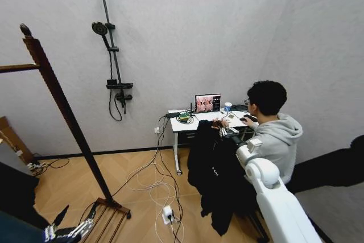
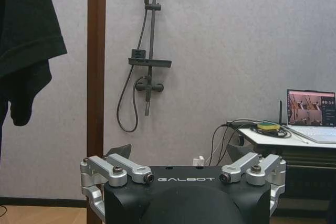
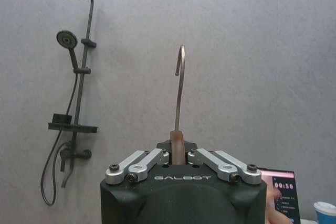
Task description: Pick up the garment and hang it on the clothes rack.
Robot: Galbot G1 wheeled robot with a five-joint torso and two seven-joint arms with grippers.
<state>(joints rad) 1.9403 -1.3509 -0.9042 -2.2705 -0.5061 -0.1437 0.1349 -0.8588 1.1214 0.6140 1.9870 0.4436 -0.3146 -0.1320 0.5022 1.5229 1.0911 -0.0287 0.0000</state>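
We are seeing the right pincer [image 3: 178,156] closing tight on the neck of the hanger [image 3: 179,87], whose metal hook is rising straight up out of it, free in the air against the grey wall. In the head view the right pincer [image 1: 226,133] is sitting at the end of the white arm, and the garment [image 1: 215,177] is hanging directly below it, all black, with a small white mark on the front; its lower hem is dropping toward the floor, and the pincer's fingers are mostly lost against the dark cloth there.

The left pincer [image 1: 67,230] is sitting low at the bottom edge of the head view, partly cut off, close to the foot of the clothes rack [image 1: 62,106]. In the left wrist view the left pincer [image 2: 184,169] is standing wide open, gripping nothing, with the rack's brown post [image 2: 96,66] just beyond it. A dark hanging cloth [image 2: 26,40] is cut off by that view's edge; we cannot tell what it is.

The rack's rail is running out of frame, well apart from the right pincer. A shower stand [image 1: 111,55] is standing on the wall between rack and garment. Beyond the garment a tabletop [image 1: 196,120] is carrying a laptop [image 1: 207,103].
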